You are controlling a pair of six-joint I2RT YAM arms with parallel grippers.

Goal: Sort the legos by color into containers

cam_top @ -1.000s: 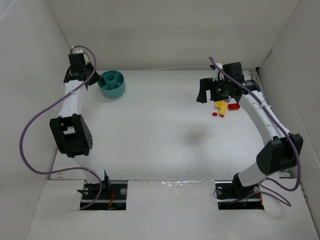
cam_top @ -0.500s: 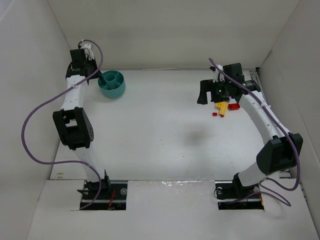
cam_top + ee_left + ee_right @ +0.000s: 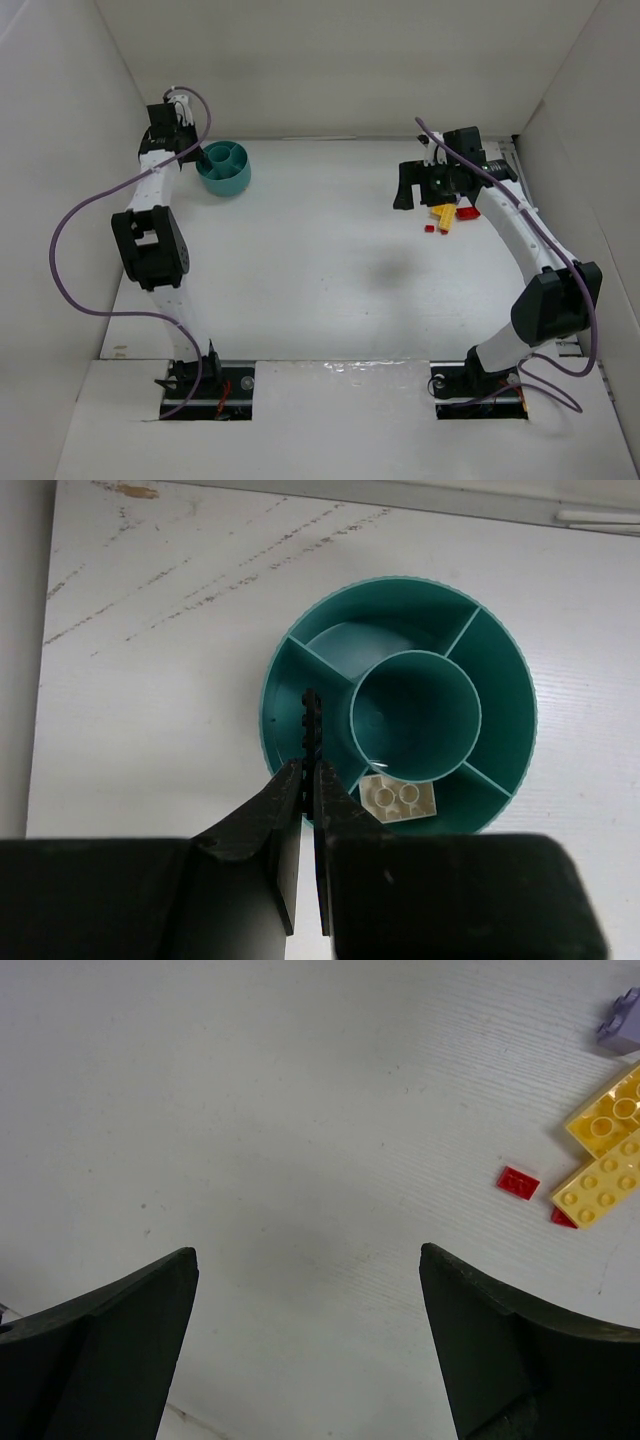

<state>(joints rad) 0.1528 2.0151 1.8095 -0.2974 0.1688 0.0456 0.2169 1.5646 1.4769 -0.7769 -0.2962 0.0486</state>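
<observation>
Left gripper (image 3: 197, 155) has shifted back beside bowl (image 3: 225, 182), right gripper (image 3: 420, 190) unmoved | left jaws closed on a thin black lego over bowl's rim, right jaws spread | legos (image 3: 605, 1150) lie just beside your open jaws, not between | yellow and red touch: you may pinch both or scatter them.

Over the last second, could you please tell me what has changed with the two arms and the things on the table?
The left gripper, closed on a thin black lego, moved a little toward the far wall and slightly to the right, and its arm's elbow followed; its tips hang over the rim of the teal bowl. Nothing was taken hold of or let go. The right gripper stayed open beside the legos, and the bowl and those legos stayed put.
</observation>
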